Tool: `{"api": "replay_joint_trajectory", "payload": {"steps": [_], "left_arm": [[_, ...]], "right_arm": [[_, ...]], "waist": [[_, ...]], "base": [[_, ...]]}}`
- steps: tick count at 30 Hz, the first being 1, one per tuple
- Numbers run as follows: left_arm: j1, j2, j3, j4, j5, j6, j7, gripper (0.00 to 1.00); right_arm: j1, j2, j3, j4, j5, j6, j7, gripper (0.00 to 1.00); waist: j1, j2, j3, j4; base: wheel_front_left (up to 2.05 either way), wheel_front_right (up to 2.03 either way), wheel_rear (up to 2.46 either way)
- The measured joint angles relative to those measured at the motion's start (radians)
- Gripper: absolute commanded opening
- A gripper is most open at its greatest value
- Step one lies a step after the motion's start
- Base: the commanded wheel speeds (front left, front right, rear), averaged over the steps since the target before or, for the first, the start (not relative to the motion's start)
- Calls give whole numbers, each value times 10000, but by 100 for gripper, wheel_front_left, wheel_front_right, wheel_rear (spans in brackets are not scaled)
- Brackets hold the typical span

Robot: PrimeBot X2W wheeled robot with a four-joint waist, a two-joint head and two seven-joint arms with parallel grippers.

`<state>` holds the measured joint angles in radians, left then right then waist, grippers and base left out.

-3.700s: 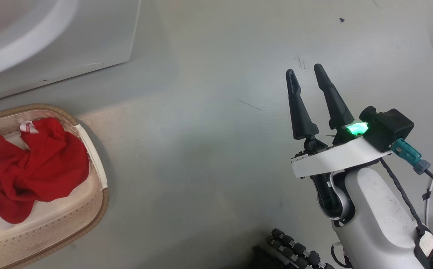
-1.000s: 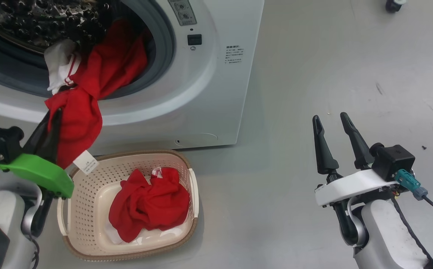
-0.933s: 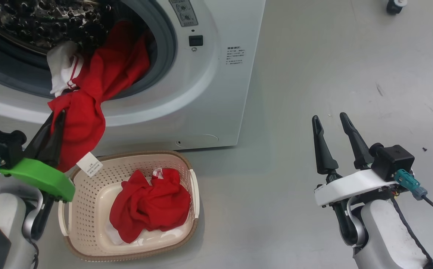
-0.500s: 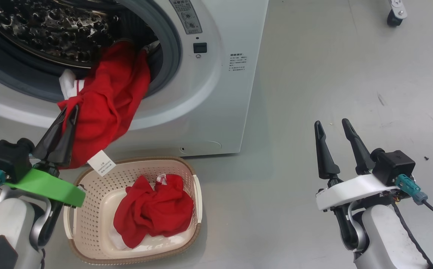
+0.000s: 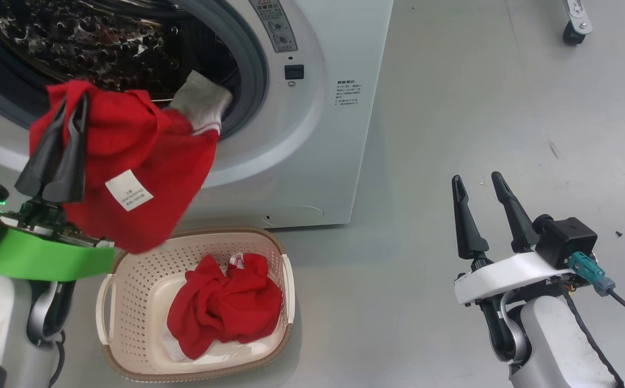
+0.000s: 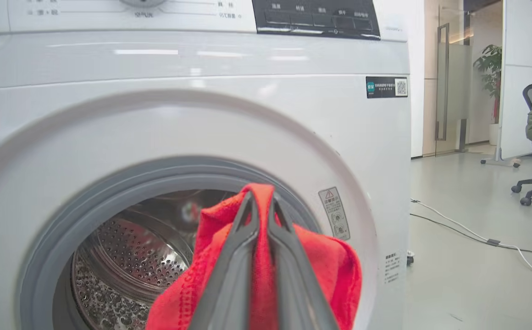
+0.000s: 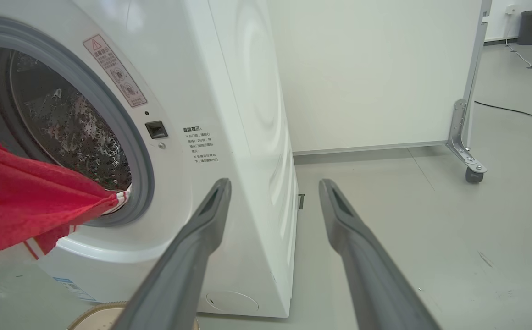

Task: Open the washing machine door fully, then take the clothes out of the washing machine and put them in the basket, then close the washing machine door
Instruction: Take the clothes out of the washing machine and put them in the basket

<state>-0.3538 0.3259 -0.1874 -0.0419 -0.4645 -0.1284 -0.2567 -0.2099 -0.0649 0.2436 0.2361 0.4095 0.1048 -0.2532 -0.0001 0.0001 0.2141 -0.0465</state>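
Dangling red garment, white tag, clenched in left claw, right claw released.

There is one big white front-loading washing machine and one small cream perforated plastic basket. The bright red fabric garments are two, the second garment included, and one small white label tag shows.

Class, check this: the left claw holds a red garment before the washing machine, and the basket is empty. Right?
Not empty: the head view shows a crumpled red garment in the basket. The left claw does hold its tagged garment.
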Motion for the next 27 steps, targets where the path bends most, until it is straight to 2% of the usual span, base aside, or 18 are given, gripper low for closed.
{"api": "replay_joint_trajectory", "payload": {"steps": [6, 12, 20, 27], "left_arm": [[29, -65, 324, -545, 77, 0, -2, 0], [663, -69, 192, -577, 159, 0, 0, 0], [1853, 92, -1037, 380, -182, 0, 75, 0], [2134, 255, -1482, 1338, -368, 0, 708, 0]], "right_arm": [[3, 6, -2, 2, 0, 52, 0, 100], [6, 17, 0, 2, 0, 73, 0, 100], [52, 29, 153, -15, 0, 73, 0, 100], [39, 31, 205, -52, -2, 75, 0, 100]], "waist": [[0, 0, -29, -17], [0, 0, -43, -76], [0, 0, 159, -207], [0, 0, 474, -359]], "base": [[0, 0, 0], [0, 0, 0], [0, 0, 0], [0, 0, 0]]}}
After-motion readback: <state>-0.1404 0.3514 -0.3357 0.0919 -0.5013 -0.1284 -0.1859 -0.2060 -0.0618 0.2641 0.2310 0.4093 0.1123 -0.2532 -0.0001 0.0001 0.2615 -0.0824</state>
